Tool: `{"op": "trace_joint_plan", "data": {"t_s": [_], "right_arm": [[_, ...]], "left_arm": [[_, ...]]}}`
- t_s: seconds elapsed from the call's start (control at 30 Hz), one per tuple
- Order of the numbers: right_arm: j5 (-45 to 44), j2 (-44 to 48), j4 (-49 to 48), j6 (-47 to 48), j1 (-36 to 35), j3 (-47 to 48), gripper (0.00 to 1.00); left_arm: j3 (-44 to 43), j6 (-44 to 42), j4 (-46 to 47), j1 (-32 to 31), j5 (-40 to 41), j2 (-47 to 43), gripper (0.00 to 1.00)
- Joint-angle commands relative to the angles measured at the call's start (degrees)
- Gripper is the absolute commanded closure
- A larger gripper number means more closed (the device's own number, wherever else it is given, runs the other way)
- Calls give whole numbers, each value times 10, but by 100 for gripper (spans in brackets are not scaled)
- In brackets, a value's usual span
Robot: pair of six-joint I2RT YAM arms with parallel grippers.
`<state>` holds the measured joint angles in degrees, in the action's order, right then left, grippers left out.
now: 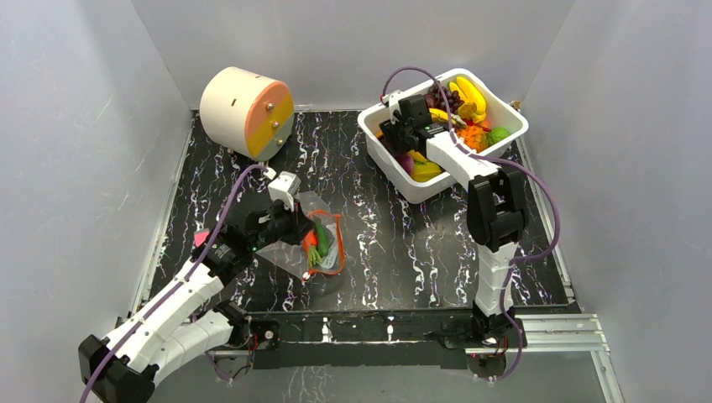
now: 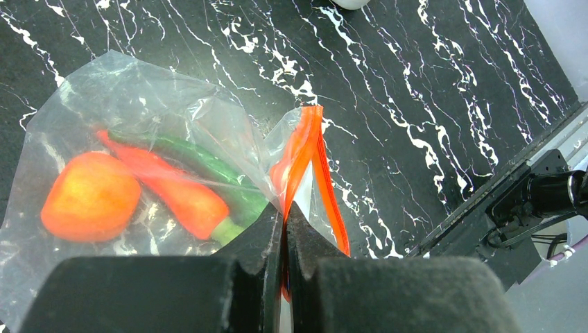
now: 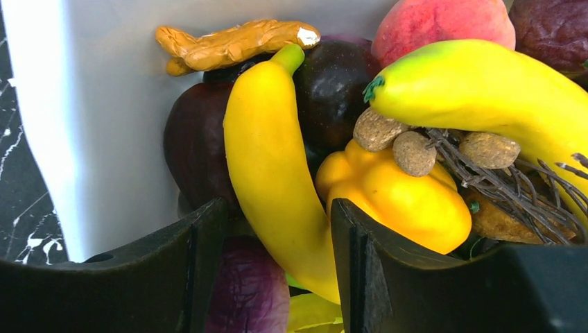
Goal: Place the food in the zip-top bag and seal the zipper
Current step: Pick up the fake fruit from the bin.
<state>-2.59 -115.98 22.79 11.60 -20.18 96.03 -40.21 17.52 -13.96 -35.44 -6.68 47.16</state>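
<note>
The left claw [image 2: 284, 211] pinched the zipper [image 2: 305, 149], propping the bag [image 1: 323, 243], left of centre on the desk [image 1: 403, 252], for filling, while the right claw [image 3: 277, 208], in the upper-right tub [image 1: 420, 189], straddled a banana [image 3: 267, 139].

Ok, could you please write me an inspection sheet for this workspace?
Surface: black marbled tabletop with white veins.
Job's things: zip-top bag is propped up holding an orange fruit, red chilli and green chilli; zipper unsealed; white tub full of toy food.
Clutter: cream cylinder with orange-yellow face, far left.
Grippers: left pincer shut on the zipper; right pincer straddles a yellow banana in the tub, grip unclear.
Cables: purple cable along each arm.
Surroundings: plain grey walls.
</note>
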Motion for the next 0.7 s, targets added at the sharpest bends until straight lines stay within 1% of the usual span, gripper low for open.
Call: {"op": "trace_joint_plan", "data": {"t_s": [0.0, 0.3, 0.53, 0.67], "right_arm": [[-2, -13, 5, 20, 2, 37, 45], [-39, -24, 16, 37, 1, 43, 46], [-43, -20, 27, 40, 1, 48, 59], [-32, -3, 22, 31, 1, 41, 64]], "left_arm": [[-11, -7, 3, -2, -7, -6, 100], [-12, -9, 3, -2, -9, -2, 100], [-10, -9, 3, -2, -8, -2, 100], [-11, -9, 5, -2, -8, 0, 100]]}}
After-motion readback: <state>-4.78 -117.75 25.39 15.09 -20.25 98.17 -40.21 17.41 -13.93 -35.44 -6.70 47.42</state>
